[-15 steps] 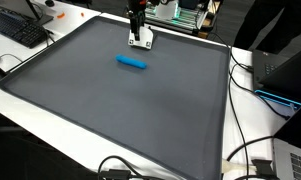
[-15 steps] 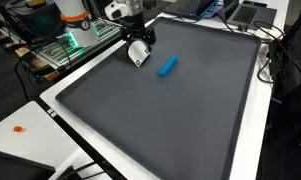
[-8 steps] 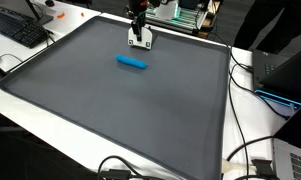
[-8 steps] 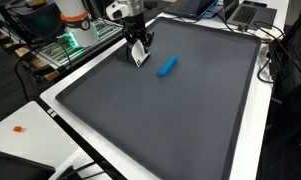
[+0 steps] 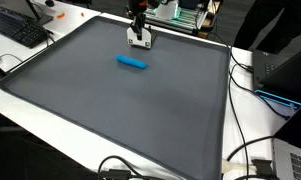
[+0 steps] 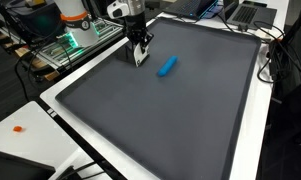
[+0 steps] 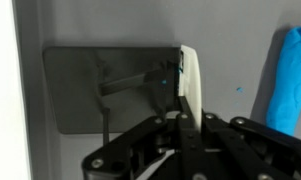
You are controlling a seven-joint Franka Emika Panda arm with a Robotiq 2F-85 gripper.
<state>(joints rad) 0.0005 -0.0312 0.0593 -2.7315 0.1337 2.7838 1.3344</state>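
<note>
Besides a dark plate with a white upright part, one blue bar [image 5: 132, 62] is the only loose piece on the dark grey mat [image 5: 110, 120]. It lies flat, off to one side of the jaws and apart from them. The wrist view shows it at the edge of the picture, beside the closed fingertips and not between them. The bar is not lifted or held, so, judging by how things lie, handling of the bar has not begun: there is no grasp of it and no contact, and every step with it is left to do.

The gripper [image 6: 140, 58] has its jaws closed on the thin white upright part of the plate. In the wrist view the white part shows as one thin strip between the black fingers. The arm reaches in from the side of the mat nearest the equipment rack [image 5: 185, 14], with the wrist pointing straight down, so the gripper hangs upright and low over the mat. Whether the tips touch the surface I cannot tell. The dark plate lies on the mat under and beside the jaws.
</note>
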